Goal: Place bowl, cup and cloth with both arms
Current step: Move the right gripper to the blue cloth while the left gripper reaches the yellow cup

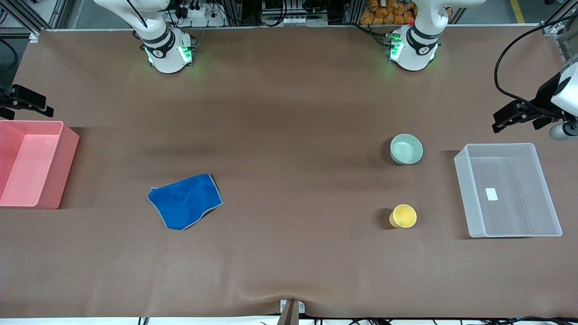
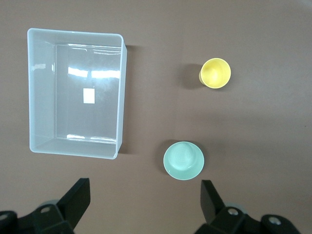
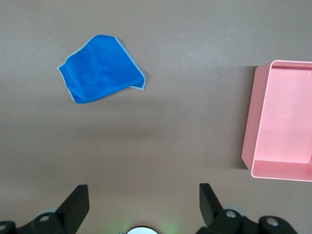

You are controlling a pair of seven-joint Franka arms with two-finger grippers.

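The mint-green bowl [image 1: 406, 149] stands upright on the table toward the left arm's end. The yellow cup [image 1: 403, 216] stands nearer the front camera than the bowl. Both show in the left wrist view, bowl [image 2: 183, 160] and cup [image 2: 215, 73]. The blue cloth [image 1: 185, 201] lies rumpled toward the right arm's end and shows in the right wrist view [image 3: 100, 68]. My left gripper [image 1: 510, 118] is open and empty, up in the air beside the clear bin; its fingers frame bare table [image 2: 145, 195]. My right gripper [image 1: 45, 104] is open and empty, up by the pink bin [image 3: 144, 195].
A clear plastic bin [image 1: 496, 145] stands empty at the left arm's end of the table, also in the left wrist view [image 2: 122, 92]. A pink bin [image 1: 67, 149] stands empty at the right arm's end, also in the right wrist view [image 3: 249, 122]. A brown mat [image 1: 289, 135] covers the table.
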